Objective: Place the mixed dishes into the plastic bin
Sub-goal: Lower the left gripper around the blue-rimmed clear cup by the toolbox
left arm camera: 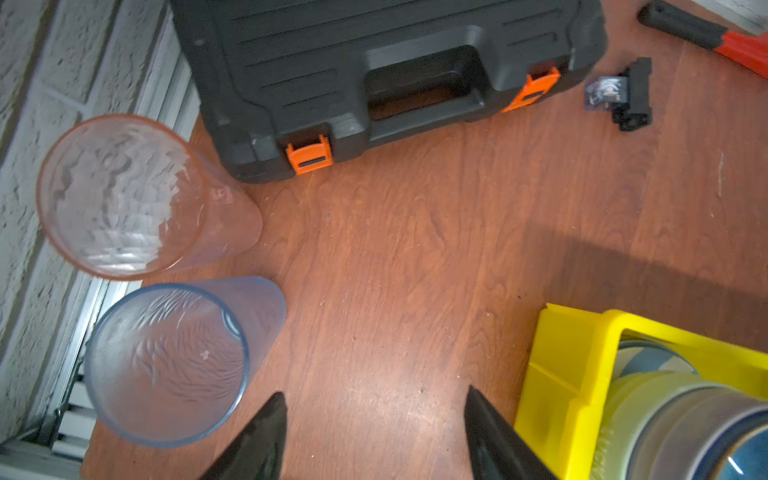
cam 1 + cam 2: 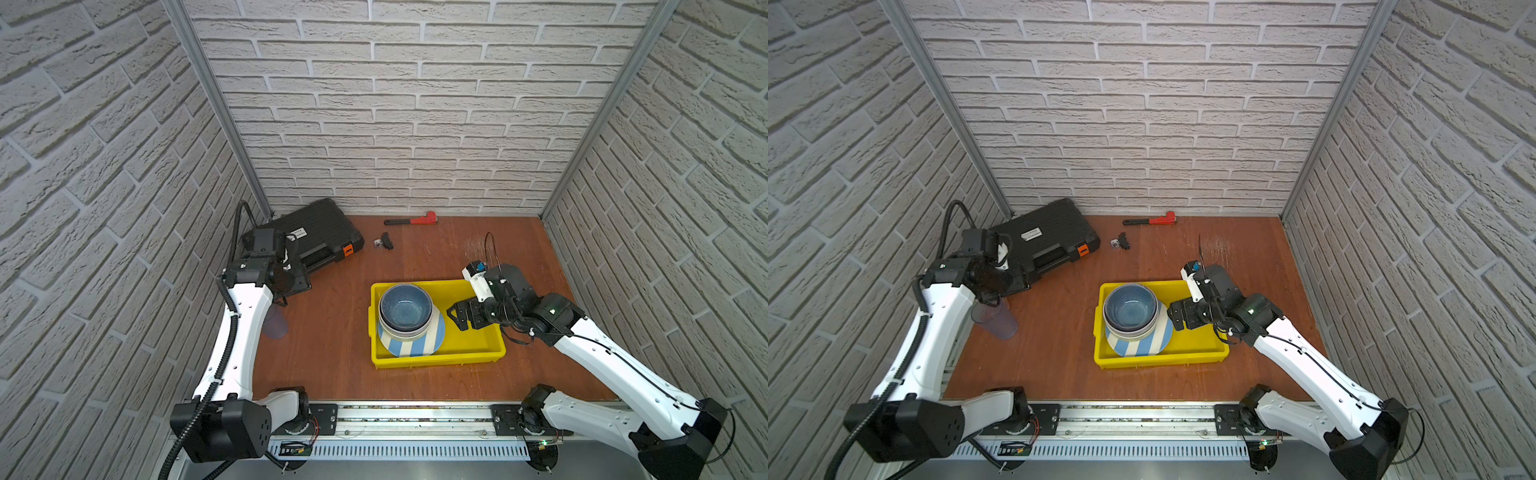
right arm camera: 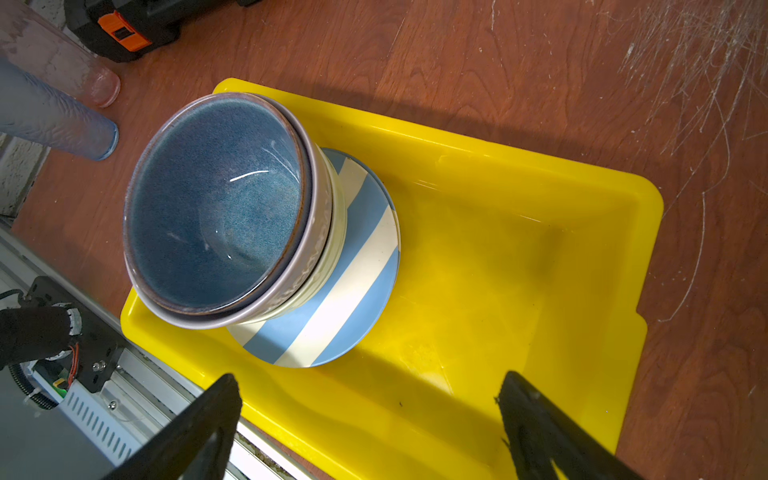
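Blue tumbler (image 1: 166,361) beside empty, parted left gripper (image 1: 376,392), right gripper (image 3: 370,376) wide, empty, above yellow bin (image 3: 498,249).

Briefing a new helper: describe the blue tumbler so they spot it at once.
Find the black tool case at the back left. Two translucent tumblers stand beside it near the wall. Yours is the blue tumbler, farther from the case than the pink tumbler.
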